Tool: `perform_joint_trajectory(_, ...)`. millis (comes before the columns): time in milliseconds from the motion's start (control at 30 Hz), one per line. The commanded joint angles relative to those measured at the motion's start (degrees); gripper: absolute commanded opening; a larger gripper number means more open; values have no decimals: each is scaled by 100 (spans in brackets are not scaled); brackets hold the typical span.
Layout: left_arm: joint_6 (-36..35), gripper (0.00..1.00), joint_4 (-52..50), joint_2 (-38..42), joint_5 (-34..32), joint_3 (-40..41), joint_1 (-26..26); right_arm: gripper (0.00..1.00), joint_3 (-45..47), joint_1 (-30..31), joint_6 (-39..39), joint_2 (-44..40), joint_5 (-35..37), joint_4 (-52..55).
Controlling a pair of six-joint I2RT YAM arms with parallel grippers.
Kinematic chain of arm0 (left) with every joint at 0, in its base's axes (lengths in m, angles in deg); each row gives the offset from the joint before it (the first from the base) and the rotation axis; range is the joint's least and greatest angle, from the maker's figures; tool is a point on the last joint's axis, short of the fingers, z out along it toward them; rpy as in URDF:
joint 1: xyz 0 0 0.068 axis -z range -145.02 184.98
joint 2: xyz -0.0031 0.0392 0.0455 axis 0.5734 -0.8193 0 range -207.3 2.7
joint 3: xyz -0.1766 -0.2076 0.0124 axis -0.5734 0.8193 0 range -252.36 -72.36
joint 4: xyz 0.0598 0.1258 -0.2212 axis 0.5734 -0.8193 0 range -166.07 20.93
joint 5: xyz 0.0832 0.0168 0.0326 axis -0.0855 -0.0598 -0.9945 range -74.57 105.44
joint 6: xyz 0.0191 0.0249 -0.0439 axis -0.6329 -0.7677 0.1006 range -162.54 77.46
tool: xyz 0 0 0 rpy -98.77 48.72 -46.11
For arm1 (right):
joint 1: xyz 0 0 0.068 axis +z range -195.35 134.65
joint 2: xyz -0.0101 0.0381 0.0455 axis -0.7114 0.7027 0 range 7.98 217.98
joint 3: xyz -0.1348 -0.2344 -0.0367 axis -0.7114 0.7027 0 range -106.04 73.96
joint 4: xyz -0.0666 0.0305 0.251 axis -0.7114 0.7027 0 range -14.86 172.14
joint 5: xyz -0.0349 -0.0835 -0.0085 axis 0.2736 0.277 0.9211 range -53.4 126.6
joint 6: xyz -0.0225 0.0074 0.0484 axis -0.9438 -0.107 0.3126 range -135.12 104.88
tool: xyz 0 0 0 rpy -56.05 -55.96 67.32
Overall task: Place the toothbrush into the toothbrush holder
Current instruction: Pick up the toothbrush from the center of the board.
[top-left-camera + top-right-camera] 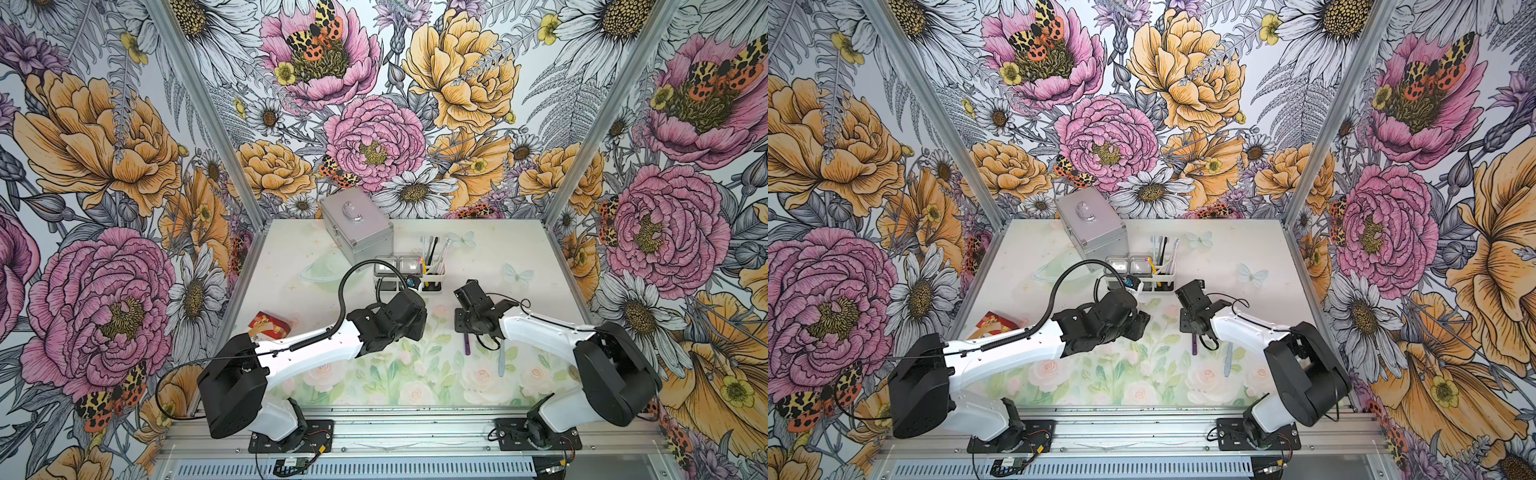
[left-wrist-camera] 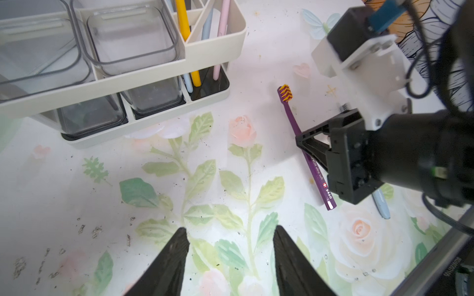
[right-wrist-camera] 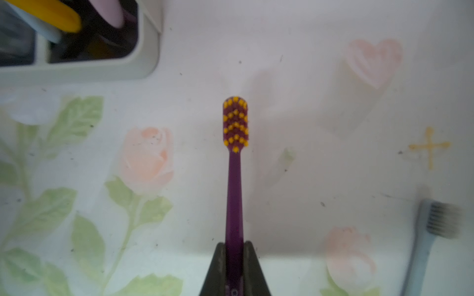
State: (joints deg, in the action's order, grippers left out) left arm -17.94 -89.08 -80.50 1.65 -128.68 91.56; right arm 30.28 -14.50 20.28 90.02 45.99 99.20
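Observation:
A purple toothbrush [image 3: 234,179] with yellow and purple bristles lies level just over the flowered mat, bristles up. I cannot tell whether it touches the mat. My right gripper [image 3: 234,246] is shut on its handle, near the middle [image 2: 292,115]. Its handle end [image 1: 467,345] sticks out behind the right wrist. The toothbrush holder [image 2: 154,77], a white caddy with two clear square cups, stands a little beyond the brush head [image 3: 102,74], [image 1: 434,275]. My left gripper [image 2: 229,232] hangs open over the mat in front of the holder, with nothing between its fingers.
Several toothbrushes [image 1: 432,253] stand in the holder's end compartment. A pale blue toothbrush [image 1: 502,357] lies on the mat beside the right arm [image 3: 420,243]. A silver metal case [image 1: 357,226] sits behind the holder. A red box [image 1: 270,324] lies at the left edge.

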Motion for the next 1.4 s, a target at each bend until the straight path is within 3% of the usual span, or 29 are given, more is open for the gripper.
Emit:
perform_joint_trajectory(0,-197,57,239,42,460,-59,-85,0,90,56,-268,-501,-310,-375)
perform_joint_trajectory(267,-371,63,1130,-109,1543,-22,-377,0,422,62,-593,-1626,-897,-478)
perform_joint_trajectory(567,-325,62,1289,-696,1859,-535,-516,0,794,97,-805,-2706,-1164,-494)
perform_joint_trajectory(867,-283,62,1742,-727,2010,-531,-434,0,874,113,-811,-2806,-1300,-492)
perform_joint_trajectory(1000,-285,62,1812,-713,1784,-514,-367,0,869,106,-810,-2849,-1312,-484)
perform_joint_trajectory(1367,-237,63,2001,-1268,2077,-984,-331,0,906,120,-855,-2957,-1405,-498)
